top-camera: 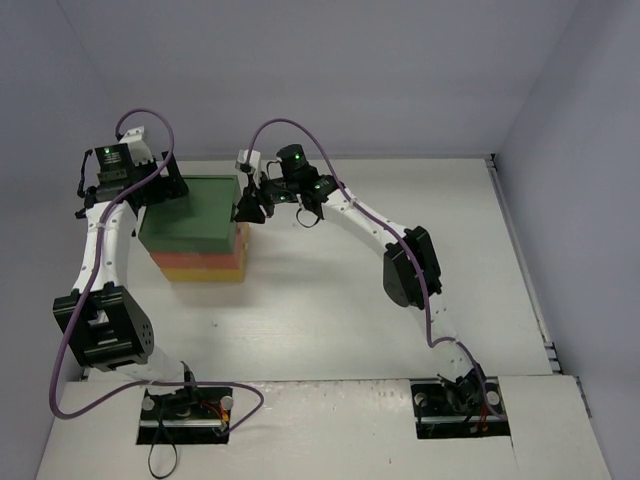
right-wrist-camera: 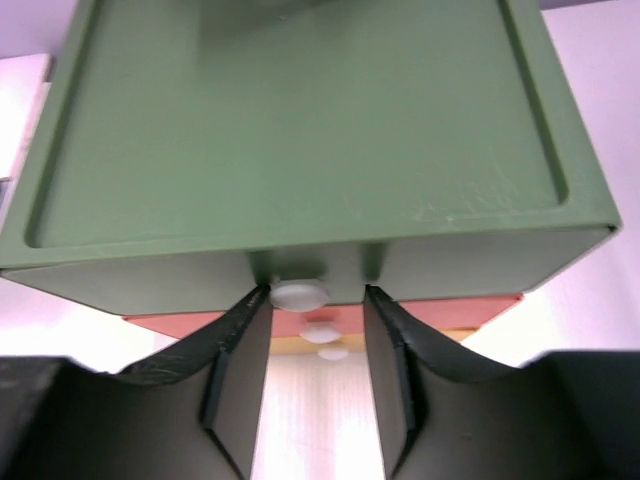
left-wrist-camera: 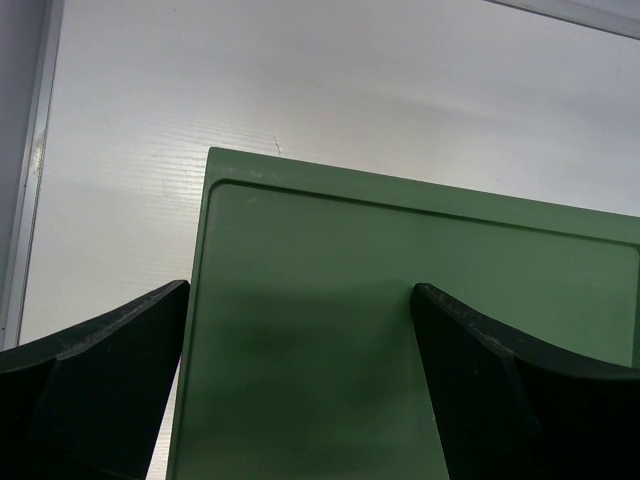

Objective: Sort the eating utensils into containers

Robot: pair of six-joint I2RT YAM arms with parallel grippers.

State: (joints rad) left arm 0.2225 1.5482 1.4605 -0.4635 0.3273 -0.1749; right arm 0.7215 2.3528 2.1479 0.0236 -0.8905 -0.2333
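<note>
Right gripper (right-wrist-camera: 317, 293), jaws apart, flanks the white knob (right-wrist-camera: 298, 294) at the containers' (top-camera: 190, 215) three o'clock edge. Left gripper (left-wrist-camera: 300, 287) gapes over their ten o'clock corner. Bare table (top-camera: 330, 310) spreads toward five o'clock.

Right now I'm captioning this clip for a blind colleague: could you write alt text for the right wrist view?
The right gripper straddles the white knob of the green top drawer, jaws apart and not clamped on it. Beneath it peek the orange-red drawer and the yellow drawer, each with its own white knob.
</note>
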